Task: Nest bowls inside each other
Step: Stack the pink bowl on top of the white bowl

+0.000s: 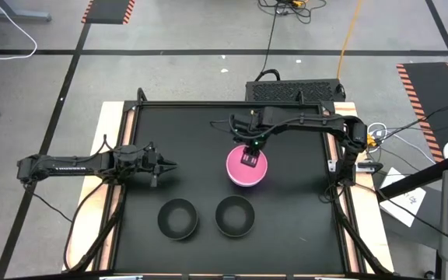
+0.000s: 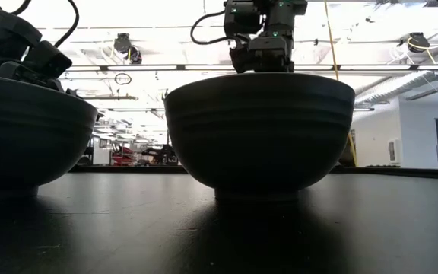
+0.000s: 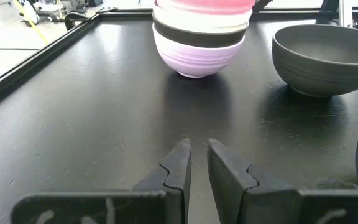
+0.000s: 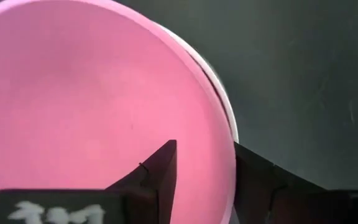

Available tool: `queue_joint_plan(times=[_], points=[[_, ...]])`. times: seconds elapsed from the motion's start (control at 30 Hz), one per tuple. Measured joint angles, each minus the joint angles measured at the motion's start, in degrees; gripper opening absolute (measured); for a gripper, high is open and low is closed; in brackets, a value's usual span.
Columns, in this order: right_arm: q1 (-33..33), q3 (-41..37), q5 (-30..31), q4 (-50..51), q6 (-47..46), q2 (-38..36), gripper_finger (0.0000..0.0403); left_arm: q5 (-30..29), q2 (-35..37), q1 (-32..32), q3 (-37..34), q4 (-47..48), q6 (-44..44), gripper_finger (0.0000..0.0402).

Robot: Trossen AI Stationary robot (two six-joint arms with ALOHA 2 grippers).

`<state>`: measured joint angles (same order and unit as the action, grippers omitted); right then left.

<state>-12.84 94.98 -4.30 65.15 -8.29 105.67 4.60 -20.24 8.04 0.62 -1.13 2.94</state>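
Note:
A stack of four nested bowls stands at mid-table: the lavender bowl (image 3: 194, 59) rests on the table, with a black bowl (image 3: 191, 36), the white bowl (image 3: 232, 23) and the pink bowl (image 1: 244, 176) inside it. Two more black bowls (image 1: 178, 218) (image 1: 234, 215) stand singly near the near edge. My right gripper (image 4: 204, 152) is over the pink bowl, pointing down and open, one finger inside the rim (image 4: 227, 134) and one outside. My left gripper (image 1: 171, 164) waits shut, low over the table, left of the stack. My right gripper stands astride the pink bowl's rim (image 4: 229, 146) from above. The outer finger (image 4: 253, 171) is right beside the rim, and I cannot tell whether it touches. The inner finger (image 4: 163, 165) hangs over the bowl's hollow, clear of the wall.
A raised frame (image 1: 131, 109) borders the black table top. In the low view the two single black bowls (image 2: 258, 129) (image 2: 29, 129) fill the foreground and hide the stack. Bare table lies between my left gripper (image 3: 197, 149) and the stack, and to the stack's right.

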Motion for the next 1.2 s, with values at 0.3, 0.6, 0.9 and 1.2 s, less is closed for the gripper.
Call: queue_joint_plan(times=[0.3, 0.6, 0.9, 1.2], points=[[-0.8, -0.9, -0.2, -0.8, 1.8, 0.0, 0.0122, 0.0, 0.0, 0.0, 0.0, 0.0, -0.2, 0.0056], [-2.2, -7.6, -0.4, -5.3, 3.4, 0.0, 0.0154, 0.3, 0.0, 0.0, 0.0, 0.0, 0.1, 0.0056], [-2.2, -7.9, -0.4, -9.5, 6.1, -1.3, 0.0182, 0.3, 0.0, 0.0, 0.0, 0.0, 0.2, 0.0056], [-2.2, -7.9, -0.5, -9.9, 6.1, -3.1, 0.0209, 0.3, 0.0, 0.0, 0.0, 0.0, 0.2, 0.0056]])
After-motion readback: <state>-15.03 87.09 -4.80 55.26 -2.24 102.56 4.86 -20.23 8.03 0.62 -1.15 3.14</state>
